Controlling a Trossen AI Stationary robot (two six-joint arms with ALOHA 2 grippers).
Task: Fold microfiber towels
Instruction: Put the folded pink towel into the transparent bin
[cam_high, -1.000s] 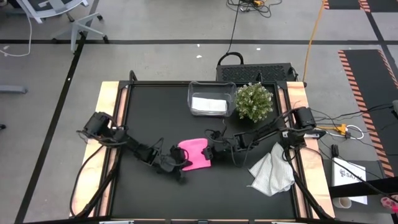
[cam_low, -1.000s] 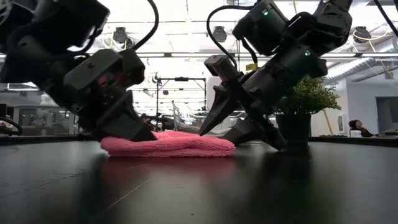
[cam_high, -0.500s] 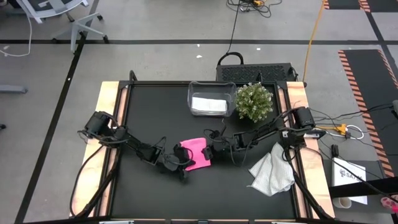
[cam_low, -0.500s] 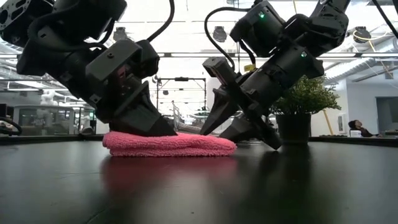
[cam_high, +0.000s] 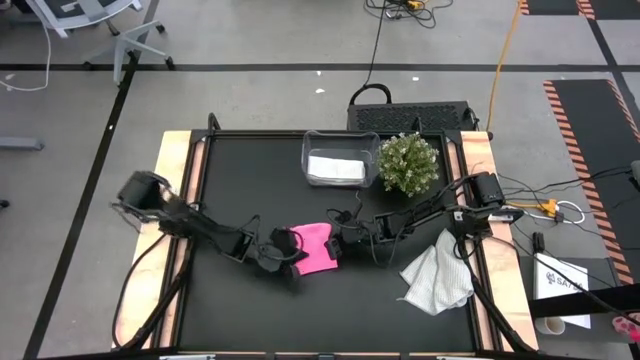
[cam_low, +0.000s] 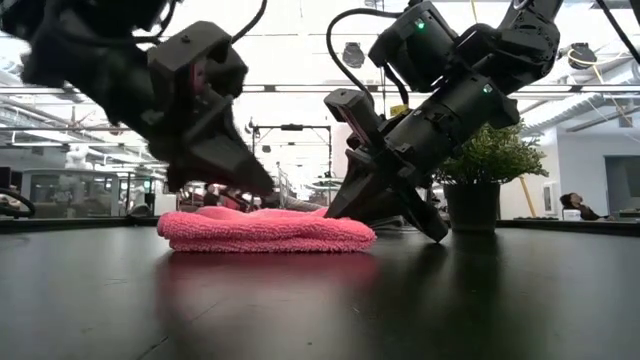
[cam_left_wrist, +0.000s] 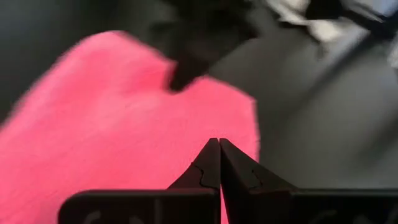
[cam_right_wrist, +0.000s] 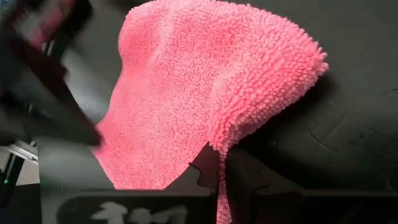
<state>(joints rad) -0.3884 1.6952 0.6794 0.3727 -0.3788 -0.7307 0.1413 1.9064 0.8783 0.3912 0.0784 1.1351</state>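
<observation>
Pink towel (cam_high: 316, 248): laid folded and flat near the middle of the black table (cam_high: 250, 180); seen in the low view (cam_low: 265, 230) as a low, thick pad.
Right end effector (cam_high: 336, 246): set at the pink towel's right edge; in the right wrist view the fingers (cam_right_wrist: 205, 165) are clenched on a thin pinch of the pink pile at that edge.
Left end effector (cam_high: 290, 243): placed at the towel's left edge; in the left wrist view the fingers (cam_left_wrist: 211, 165) are pressed tip to tip with no cloth seen between them, just above the pink surface (cam_left_wrist: 124, 137). In the low view it (cam_low: 258, 188) is seen just over the towel's top; contact cannot be told.
White towel, loose (cam_high: 438, 274): lying crumpled near the table's right edge, well apart from both end effectors.
White towel, folded (cam_high: 336, 168): lying inside the clear bin (cam_high: 340, 143) at the table's far side.
Potted plant (cam_high: 408, 162): standing just beside the bin, on its right.
</observation>
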